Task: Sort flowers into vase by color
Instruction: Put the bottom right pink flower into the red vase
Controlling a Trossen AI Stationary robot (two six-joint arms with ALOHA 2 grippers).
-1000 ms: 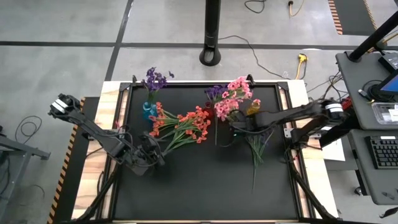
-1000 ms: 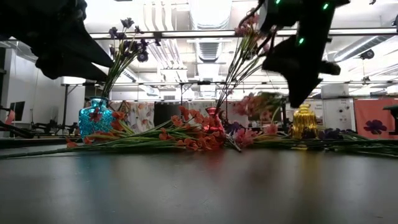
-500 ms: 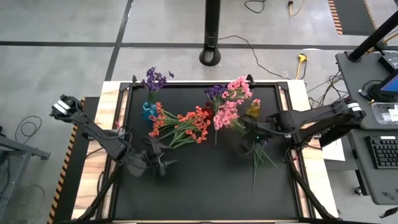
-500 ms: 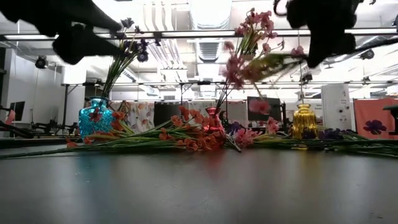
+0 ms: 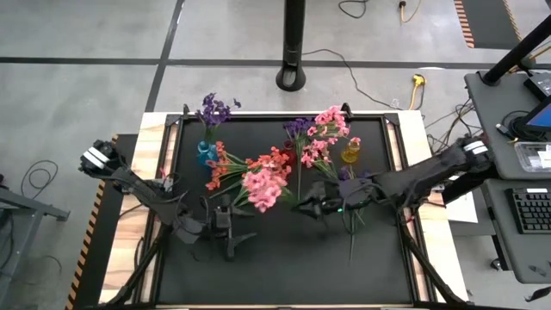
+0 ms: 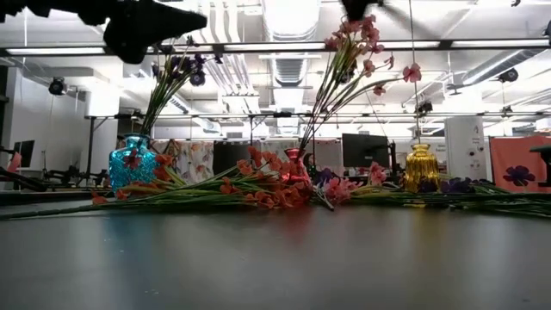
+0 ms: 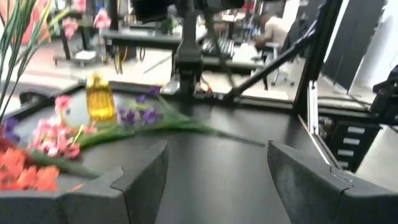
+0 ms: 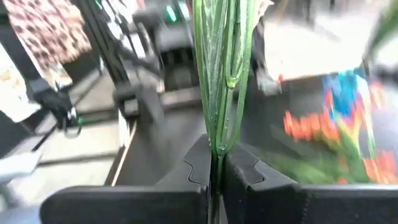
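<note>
On the black table top (image 5: 284, 267), a loose heap of orange-red blossom sprays (image 5: 231, 170) lies on its side beside the blue glass vase (image 5: 206, 153), and a few purple sprays with long green leaves (image 7: 144, 116) lie flat near the yellow glass vase (image 5: 350, 153), so the ground between the vases is cluttered with stems. The blue vase stands upright at the far left and holds tall purple flowers (image 5: 213, 109); seen level from the low view, a small red glass vase (image 6: 294, 165) stands in the middle with pink sprays (image 6: 357, 43) rising out of it, and the yellow vase (image 6: 420, 166) stands to the right, though whether anything is in it cannot be told. The right gripper (image 5: 308, 207) hovers above the middle of the table with its dark fingers (image 8: 242, 171) pinched tight on a bundle of thin green stems, the pads nearly touching. That bundle is the pink flower spray (image 5: 265, 187), whose full cluster of small pink blossoms hangs over the orange-red heap, lifted off the table. The left gripper (image 5: 231, 231) hovers low over the near-left part of the table, just beside the heap, its two broad fingers (image 7: 140, 171) spread wide apart with nothing between them. A black pole base (image 5: 293, 77) stands on the grey floor beyond the table.
</note>
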